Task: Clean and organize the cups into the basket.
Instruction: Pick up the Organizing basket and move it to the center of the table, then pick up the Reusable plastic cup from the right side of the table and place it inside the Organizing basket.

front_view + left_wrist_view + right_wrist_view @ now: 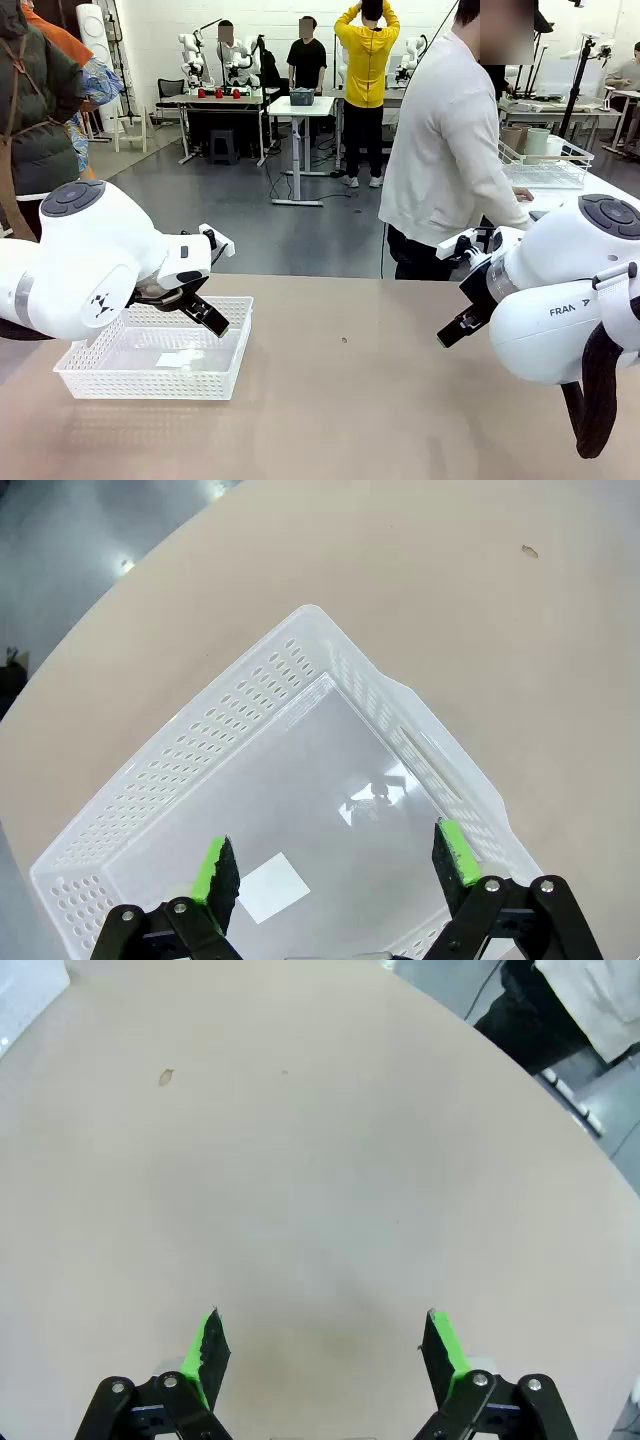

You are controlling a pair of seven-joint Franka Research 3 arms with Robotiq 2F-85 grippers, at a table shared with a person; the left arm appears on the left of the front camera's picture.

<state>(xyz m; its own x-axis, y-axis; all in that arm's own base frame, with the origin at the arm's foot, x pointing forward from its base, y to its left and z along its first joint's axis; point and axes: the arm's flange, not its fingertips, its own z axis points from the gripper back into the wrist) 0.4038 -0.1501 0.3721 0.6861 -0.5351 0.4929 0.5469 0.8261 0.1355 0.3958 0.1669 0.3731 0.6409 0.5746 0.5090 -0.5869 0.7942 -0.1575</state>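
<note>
Hanging with its jaws spread wide and nothing between them, the left gripper (335,858) hovers over the basket (262,688). In the left wrist view its green pads (213,865) frame the basket's bare floor, where a white rectangular patch (275,886) lies toward 6 o'clock. From the front, the basket sits on the tan table (340,400) at 8 o'clock, and the left arm (80,260) leans in above it from 9 o'clock.

The right gripper (325,1335) is released too, holding nothing, above bare tabletop, with a small dark speck (166,1077) off at 10 o'clock in its wrist view. Its arm (565,300) enters the front view at 3 o'clock.

The cups (514,138), tan and mint green, stand upright in a white wire basket (545,172) on a separate table at 2 o'clock, well apart from both grippers. A person in a white top (450,140) stands at 1 o'clock, one hand (522,194) just beside that wire basket.
</note>
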